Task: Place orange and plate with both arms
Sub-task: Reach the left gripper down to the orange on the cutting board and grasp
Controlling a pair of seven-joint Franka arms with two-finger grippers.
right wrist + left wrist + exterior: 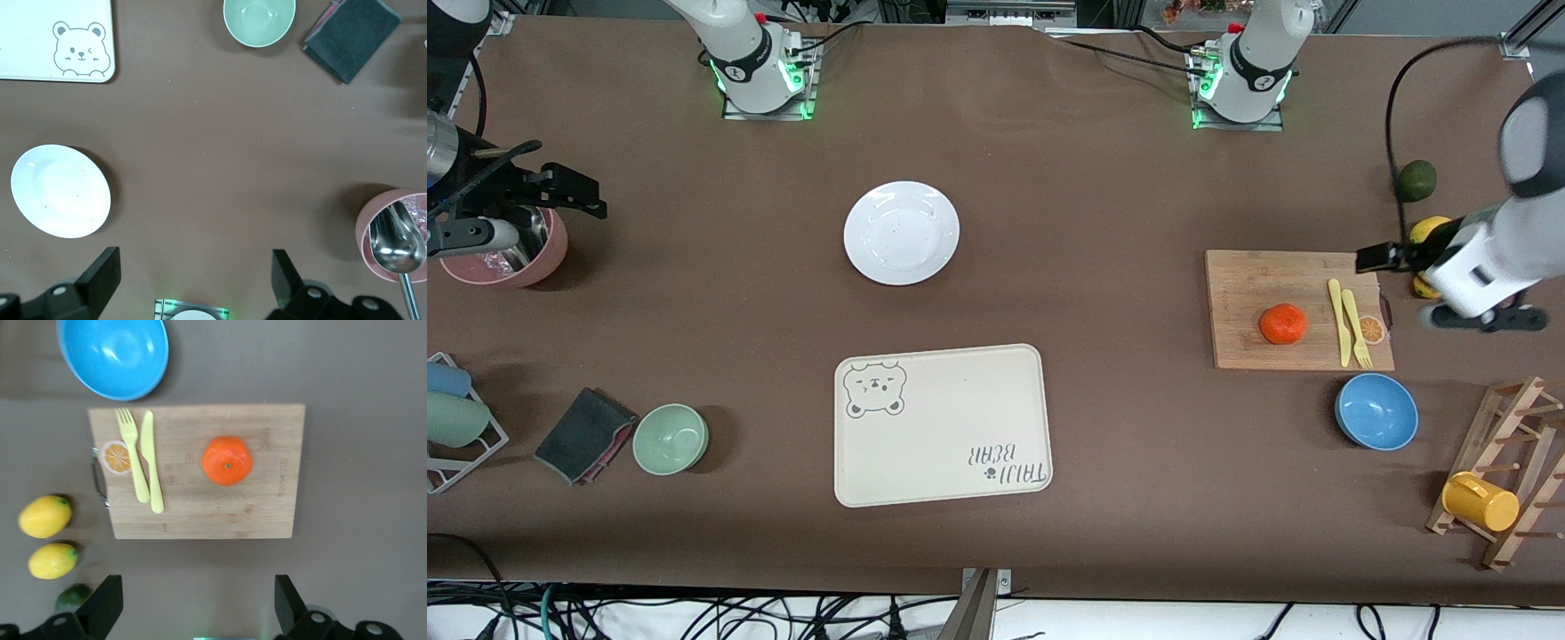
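- The left arm setting out while the right one waits is my reading: nothing is grasped, and both arms hang high at the ends of the tabletop.
- Resting on the wooden cutting board toward the left arm's end, the orange lies beside a yellow knife and fork; a blue bowl stands nearer the front camera than the board.
- Sitting bare on the tabletop, the plate is farther from the front camera than the beige bear tray, well apart from the orange.
- Passing over the lemons just beside the board, the left gripper has its jaws wide apart; the right gripper, over the pink bowl at the right arm's end, is spread too.
- Next, I judge, the left arm must come down over the orange and straddle it, while the right arm crosses to the plate's rim; the thin, glossy rim looks the harder grip.
- Seen from the front, both grippers show their fingers; the wrist views show the fingers too, but just their tips.
- Where orange and plate should end up is not shown; the tray seems likely.
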